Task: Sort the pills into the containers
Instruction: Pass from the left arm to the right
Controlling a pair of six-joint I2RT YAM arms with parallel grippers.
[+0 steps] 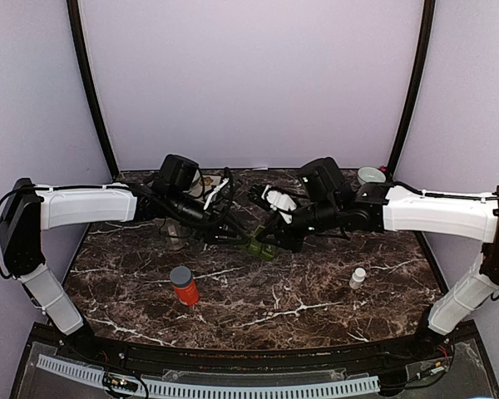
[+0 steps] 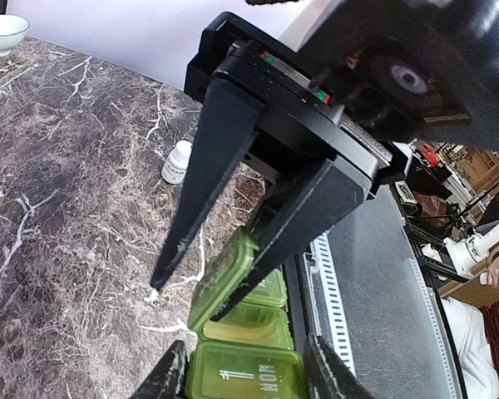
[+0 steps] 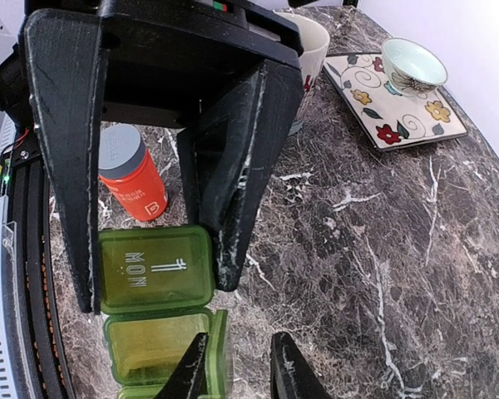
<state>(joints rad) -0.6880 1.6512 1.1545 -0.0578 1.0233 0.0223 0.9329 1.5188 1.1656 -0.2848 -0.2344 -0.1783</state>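
Note:
A green weekly pill organizer point(image 1: 262, 248) is held in the air above the table's middle, between both arms. My left gripper point(image 2: 245, 349) is shut across its closed compartment marked MON point(image 2: 241, 370). The neighbouring compartment stands open and looks empty, its lid point(image 3: 220, 349) raised on edge. My right gripper point(image 3: 239, 339) straddles that lid: one finger rests against its inner face, the other stands a small gap away on the outer side. No loose pills show in any view.
A red bottle with a grey cap point(image 1: 184, 285) stands front left of the organizer. A small white bottle point(image 1: 358, 278) stands front right. At the back are a bowl point(image 3: 412, 62) on a patterned plate point(image 3: 374, 104) and a mug point(image 3: 312, 41).

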